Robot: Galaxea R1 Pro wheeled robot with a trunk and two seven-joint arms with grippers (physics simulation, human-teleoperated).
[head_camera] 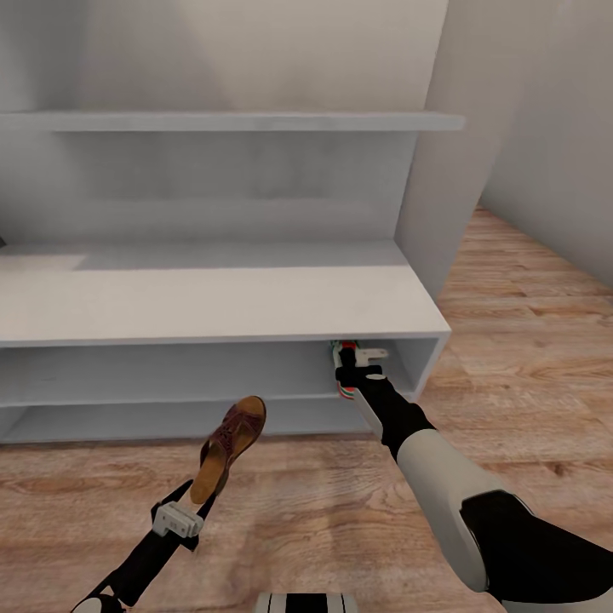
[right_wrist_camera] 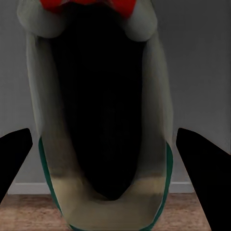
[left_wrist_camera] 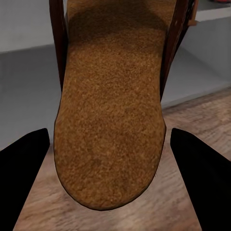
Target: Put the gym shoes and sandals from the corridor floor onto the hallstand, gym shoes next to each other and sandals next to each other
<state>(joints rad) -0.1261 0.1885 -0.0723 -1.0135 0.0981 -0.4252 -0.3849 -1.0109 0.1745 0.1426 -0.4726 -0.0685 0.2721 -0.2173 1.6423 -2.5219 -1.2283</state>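
The light-grey hallstand (head_camera: 213,302) stands against the wall, with two long open compartments under its flat top. My left gripper (head_camera: 197,500) is shut on the heel of a dark brown sandal (head_camera: 234,436) and holds it tilted above the corridor floor (head_camera: 511,340), in front of the rack. The sandal's tan footbed (left_wrist_camera: 110,106) lies between the black fingers (left_wrist_camera: 24,178). My right gripper (head_camera: 356,364) is shut on a white gym shoe (head_camera: 343,390) at the right end of the upper compartment. Its dark opening, green trim and red patch (right_wrist_camera: 103,120) show in the right wrist view.
A thin floating shelf (head_camera: 230,121) hangs on the wall above the rack. A grey wall panel (head_camera: 443,170) juts out at the rack's right end, with wood floor running past it to the right. My base (head_camera: 306,603) sits at the lower edge.
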